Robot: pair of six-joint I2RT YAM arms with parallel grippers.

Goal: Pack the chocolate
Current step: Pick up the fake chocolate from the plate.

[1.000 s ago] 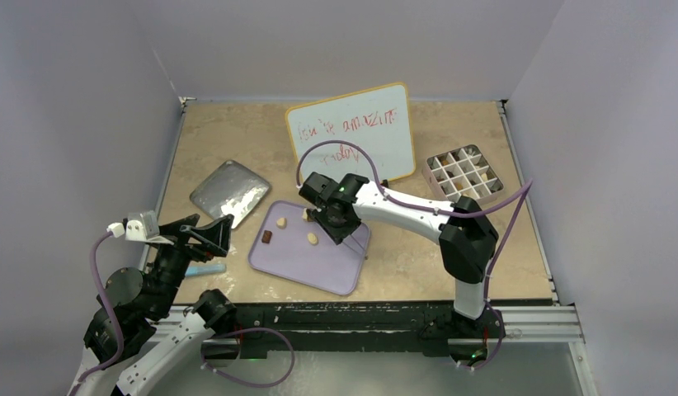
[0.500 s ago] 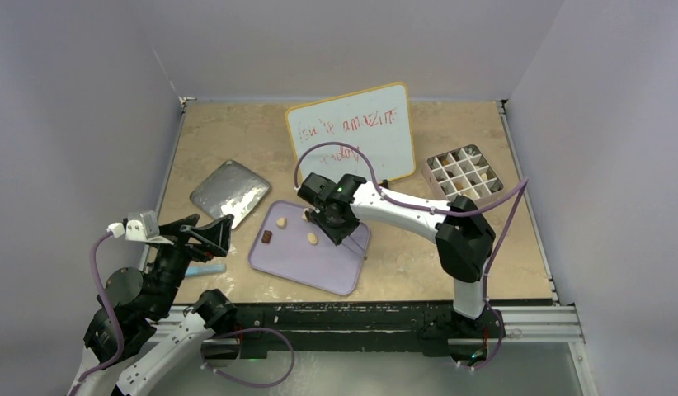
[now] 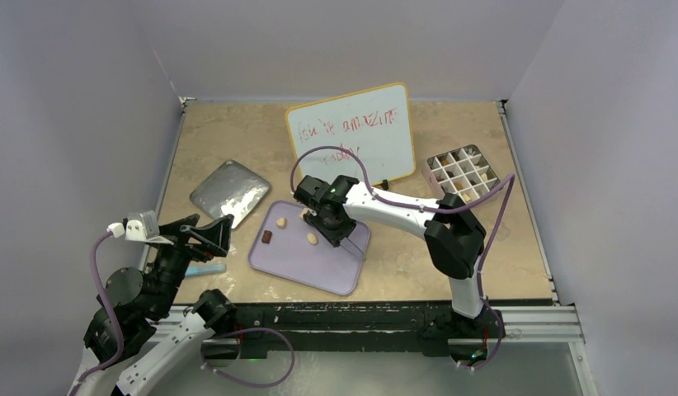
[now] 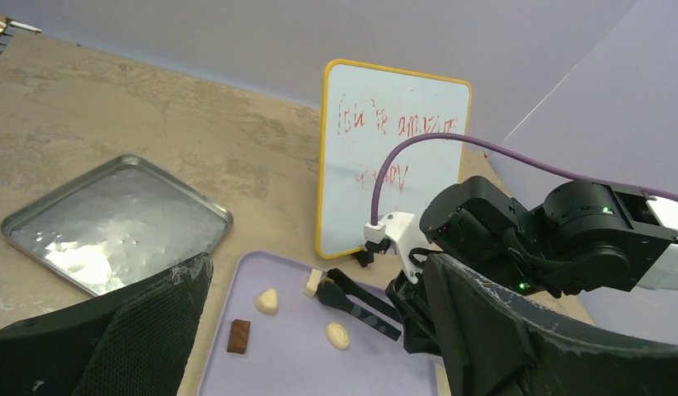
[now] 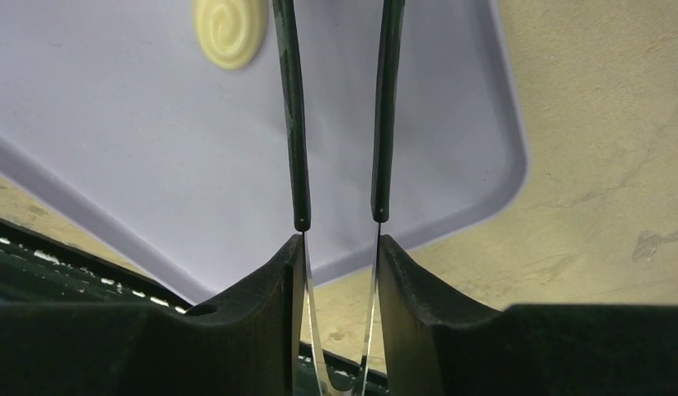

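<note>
- Lavender tray (image 3: pixel 319 266) on the table carries four loose chocolate pieces (image 3: pixel 313 238); gridded box (image 3: pixel 465 172) well apart, far right.
- Right claw (image 3: pixel 333 224), nearer, half-closed on tweezers (image 5: pixel 296 124); left claw (image 3: pixel 205 234) wide open, empty.
- Left wrist view: tweezer tips just beside cream square piece (image 4: pixel 312 283), ahead of claw along the tweezers' axis; right wrist view crops the tips, shows only swirl piece (image 5: pixel 230 29).
</note>
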